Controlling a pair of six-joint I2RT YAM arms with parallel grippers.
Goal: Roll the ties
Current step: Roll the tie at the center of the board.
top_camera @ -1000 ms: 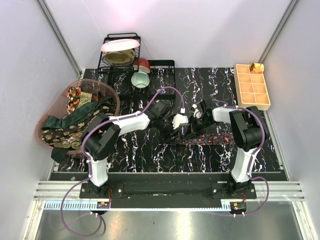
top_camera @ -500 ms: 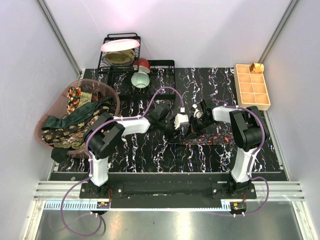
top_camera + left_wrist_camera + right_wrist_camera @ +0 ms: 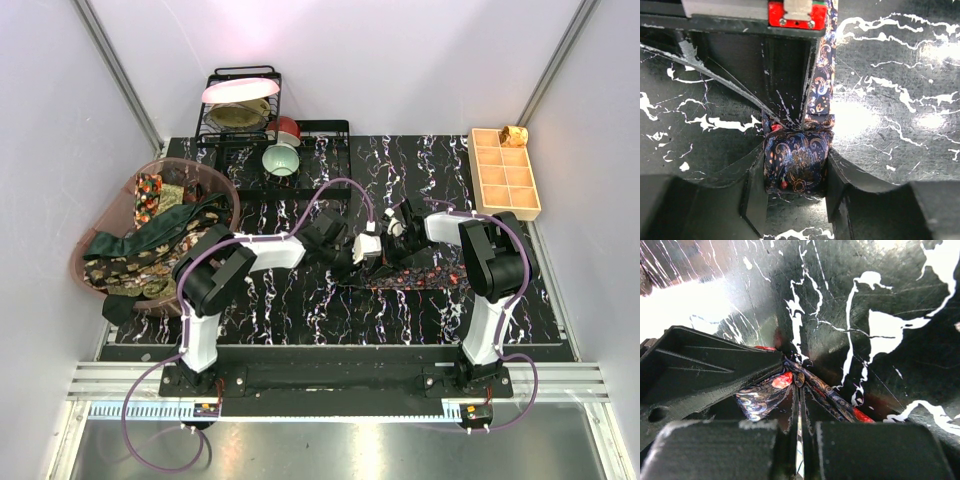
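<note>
- Black marbled tabletop (image 3: 300, 300) is closed in by white walls at the left, far and right; bare surface is left along the near edge and at the far middle.
- A paisley tie (image 3: 425, 277) is laid flat right of centre, running left to right.
- Its rolled end (image 3: 796, 161) is clamped between the fingers of the left gripper (image 3: 367, 249), with the strip stretched away from it.
- The right gripper (image 3: 391, 242) is closed on the same tie just beside the left one, fabric pinched in the nearly shut jaws.
- Other ties (image 3: 140, 250) are heaped in a pink basket (image 3: 190, 164) at the left edge.
- A dish rack (image 3: 240, 105) and a tan tray (image 3: 505, 172) are seen at the far edge, well apart from both grippers.
</note>
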